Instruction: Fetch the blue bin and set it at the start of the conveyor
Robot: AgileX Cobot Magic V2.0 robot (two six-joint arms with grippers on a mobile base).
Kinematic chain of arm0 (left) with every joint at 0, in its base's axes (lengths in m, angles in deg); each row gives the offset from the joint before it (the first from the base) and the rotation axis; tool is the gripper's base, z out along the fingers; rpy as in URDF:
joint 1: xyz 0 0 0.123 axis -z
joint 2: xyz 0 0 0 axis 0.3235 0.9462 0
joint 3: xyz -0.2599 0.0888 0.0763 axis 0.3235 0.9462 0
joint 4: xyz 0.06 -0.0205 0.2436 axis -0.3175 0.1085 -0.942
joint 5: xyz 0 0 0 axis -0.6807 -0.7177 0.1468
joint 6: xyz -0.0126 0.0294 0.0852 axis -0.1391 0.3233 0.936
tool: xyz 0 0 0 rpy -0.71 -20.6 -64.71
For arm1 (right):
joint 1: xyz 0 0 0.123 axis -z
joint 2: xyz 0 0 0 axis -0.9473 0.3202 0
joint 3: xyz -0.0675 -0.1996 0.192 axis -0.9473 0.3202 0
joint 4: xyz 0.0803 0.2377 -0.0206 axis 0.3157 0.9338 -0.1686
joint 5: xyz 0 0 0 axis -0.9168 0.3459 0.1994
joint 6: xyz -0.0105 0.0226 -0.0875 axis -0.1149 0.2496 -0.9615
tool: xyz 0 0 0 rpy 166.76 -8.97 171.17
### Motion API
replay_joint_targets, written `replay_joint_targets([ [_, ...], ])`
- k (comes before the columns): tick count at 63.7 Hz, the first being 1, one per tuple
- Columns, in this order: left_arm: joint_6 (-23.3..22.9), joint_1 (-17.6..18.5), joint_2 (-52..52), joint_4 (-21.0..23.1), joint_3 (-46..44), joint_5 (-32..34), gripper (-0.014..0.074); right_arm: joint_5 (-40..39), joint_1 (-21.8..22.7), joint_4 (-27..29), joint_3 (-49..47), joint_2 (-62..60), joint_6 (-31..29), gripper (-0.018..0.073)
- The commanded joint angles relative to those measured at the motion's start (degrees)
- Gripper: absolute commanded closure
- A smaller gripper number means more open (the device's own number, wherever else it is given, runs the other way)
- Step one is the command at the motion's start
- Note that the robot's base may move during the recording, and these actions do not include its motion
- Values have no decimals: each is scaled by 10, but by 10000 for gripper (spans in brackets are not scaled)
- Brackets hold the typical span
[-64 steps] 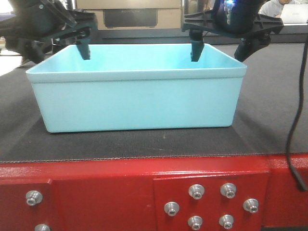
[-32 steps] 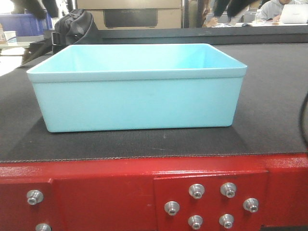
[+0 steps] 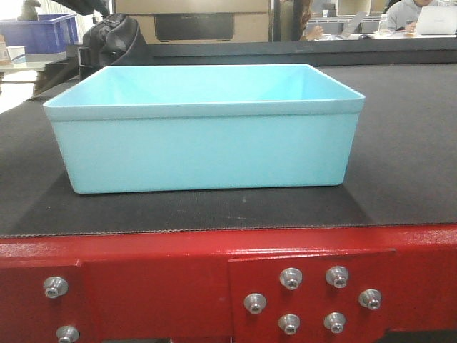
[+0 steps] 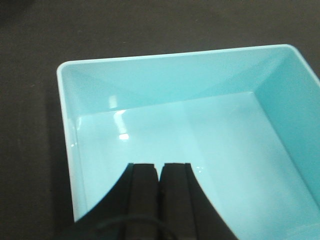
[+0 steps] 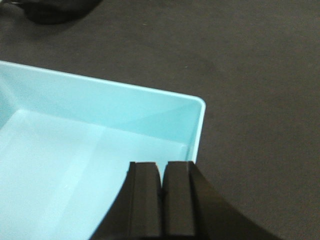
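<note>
Blue bin (image 3: pixel 203 139) sits upright on the dark belt (image 3: pixel 400 157), close behind the red frame (image 3: pixel 143 279) at the belt's near end, and you can see it stands free with nothing touching it in the front view. Its long side faces you, and the inside looks bare and glossy. The belt is a wide, dark, finely textured mat that runs back past the bin on both sides. The red frame below carries a cluster of silver bolts (image 3: pixel 310 300) on a raised plate, and two more at the far left.

Behind the belt you have a dark bag (image 3: pixel 107 39) at the far left corner, a dark blue crate (image 3: pixel 39 32) beyond it, a brown cardboard box (image 3: pixel 193 18), and a person at a laptop (image 3: pixel 435 20) on the right.

From the wrist cameras, your left gripper (image 4: pixel 160 172) hangs above the bin's interior with its two black fingers pressed together, holding nothing. Your right gripper (image 5: pixel 161 172) hangs over the bin's corner, its fingers likewise together and empty.
</note>
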Motion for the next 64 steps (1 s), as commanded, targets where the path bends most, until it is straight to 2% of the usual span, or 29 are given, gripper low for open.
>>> replay_joint_targets([
  [1,17,0,-38,19,42,60,707,-67,2,-5,62,-39,-7,724],
  [11,17,0,-106,20,130,123,707,-117,2,-5,158,-107,-7,724],
  [29,17,0,-260,20,284,229,707,-115,2,-5,249,-227,-7,724],
  [44,17,0,-422,20,326,185,707,-56,2,-5,262,-325,-7,724],
  [64,17,-1,-566,18,326,183,707,-59,2,-5,262,-442,-7,724],
])
